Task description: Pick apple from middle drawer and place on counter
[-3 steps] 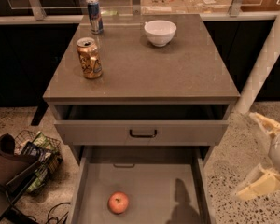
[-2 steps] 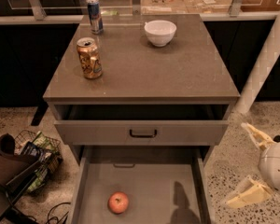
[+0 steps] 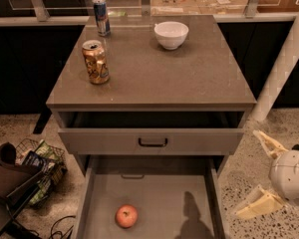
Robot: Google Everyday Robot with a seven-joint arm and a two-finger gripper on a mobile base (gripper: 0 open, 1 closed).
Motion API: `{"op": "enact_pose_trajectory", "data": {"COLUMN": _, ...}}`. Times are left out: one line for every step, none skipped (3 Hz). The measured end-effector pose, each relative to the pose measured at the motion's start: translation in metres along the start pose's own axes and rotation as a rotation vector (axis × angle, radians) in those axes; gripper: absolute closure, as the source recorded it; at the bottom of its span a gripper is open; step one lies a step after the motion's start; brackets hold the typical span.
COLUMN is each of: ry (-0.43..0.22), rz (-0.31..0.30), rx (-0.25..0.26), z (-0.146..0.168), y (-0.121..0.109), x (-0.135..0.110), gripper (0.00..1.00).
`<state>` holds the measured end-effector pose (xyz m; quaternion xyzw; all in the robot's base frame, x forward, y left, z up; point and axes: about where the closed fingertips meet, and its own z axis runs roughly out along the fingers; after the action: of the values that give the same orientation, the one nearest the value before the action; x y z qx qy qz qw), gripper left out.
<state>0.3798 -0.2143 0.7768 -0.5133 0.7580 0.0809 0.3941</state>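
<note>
The apple (image 3: 126, 215), small and red-orange, lies on the grey floor of the open middle drawer (image 3: 159, 193), near its front left. The counter (image 3: 159, 68) is the grey-brown cabinet top above. My gripper (image 3: 256, 174) is at the right, outside the drawer and over the speckled floor. Its two cream fingers (image 3: 269, 143) are spread wide apart and hold nothing. It is well to the right of the apple and lower than the counter.
On the counter stand a gold can (image 3: 95, 61), a blue can (image 3: 101, 16) and a white bowl (image 3: 171, 34). The shallower drawer with a dark handle (image 3: 152, 142) is slightly open above. A wire basket with clutter (image 3: 37, 168) sits on the floor at left. A white post (image 3: 284, 63) rises at right.
My gripper has moved down and a little left along the right side of the cabinet. Its fingers stay spread. The apple and the counter items have not moved.
</note>
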Motion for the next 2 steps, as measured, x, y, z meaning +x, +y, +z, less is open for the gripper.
{"op": "enact_pose_trajectory", "data": {"ry": -0.015, "rz": -0.004, "rx": -0.015, "z": 0.037, "y": 0.009, "x": 0.016, "gripper": 0.00}}
{"op": "enact_pose_trajectory", "data": {"ry": -0.059, "rz": -0.006, "rx": -0.056, "z": 0.083, "y": 0.027, "x": 0.038, "gripper": 0.00}}
